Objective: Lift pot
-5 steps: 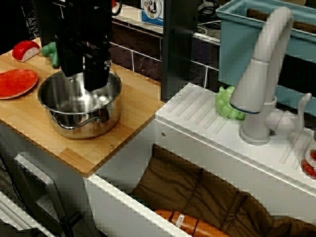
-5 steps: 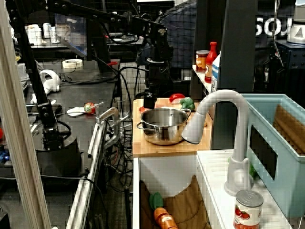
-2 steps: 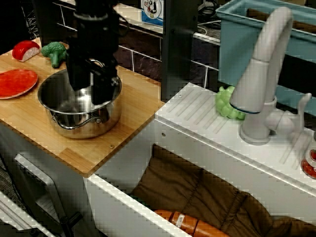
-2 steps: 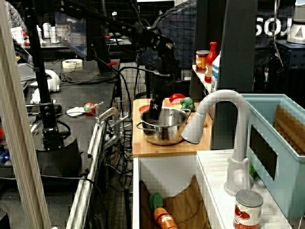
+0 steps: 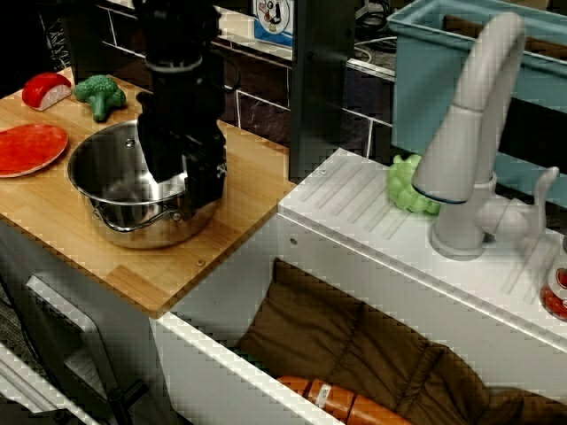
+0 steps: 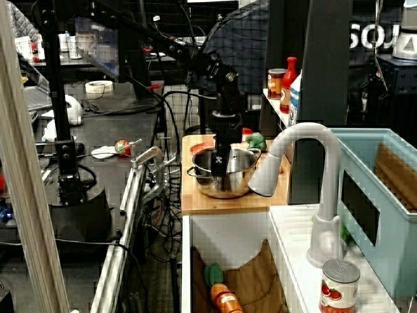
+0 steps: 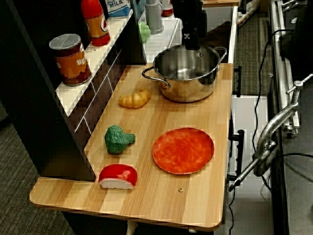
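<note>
The shiny steel pot point(image 5: 111, 181) point(image 6: 242, 177) point(image 7: 188, 81) stands on the wooden counter point(image 5: 244, 217), with its wire loop handles showing at the sides. My black gripper point(image 5: 184, 188) point(image 6: 221, 171) point(image 7: 190, 45) reaches down onto the pot's rim on the sink side. Its fingers look apart, one inside the pot and one outside the wall, so it reads as open. The fingertips are partly hidden by the gripper body.
A red plate point(image 7: 183, 150) lies beside the pot, with green broccoli point(image 7: 118, 138), a red-and-white food piece point(image 7: 118, 176) and a croissant point(image 7: 134, 99) near the brick back wall. A white sink with a grey faucet point(image 5: 469, 133) adjoins the counter on the right.
The gripper has moved slightly toward the sink-side rim and come down lower into the pot. The pot has not moved.
</note>
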`<action>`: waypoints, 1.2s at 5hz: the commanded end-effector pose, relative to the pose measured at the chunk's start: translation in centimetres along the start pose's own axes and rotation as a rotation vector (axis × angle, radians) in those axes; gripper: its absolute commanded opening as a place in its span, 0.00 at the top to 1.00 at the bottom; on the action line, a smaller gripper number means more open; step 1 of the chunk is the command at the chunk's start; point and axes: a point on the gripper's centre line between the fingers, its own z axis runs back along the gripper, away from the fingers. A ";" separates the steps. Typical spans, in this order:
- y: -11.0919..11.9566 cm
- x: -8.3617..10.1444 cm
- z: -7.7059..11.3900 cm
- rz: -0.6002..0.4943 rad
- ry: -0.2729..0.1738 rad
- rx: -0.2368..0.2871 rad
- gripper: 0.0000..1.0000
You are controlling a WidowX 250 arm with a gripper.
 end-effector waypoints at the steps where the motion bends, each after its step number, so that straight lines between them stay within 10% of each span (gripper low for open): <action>1: -0.6 -0.5 -0.2 0.064 -0.128 -0.052 0.00; 5: 0.0 -2.2 -2.4 0.097 -0.092 -0.036 0.00; 6: 0.2 -2.4 -2.7 0.118 -0.073 -0.051 1.00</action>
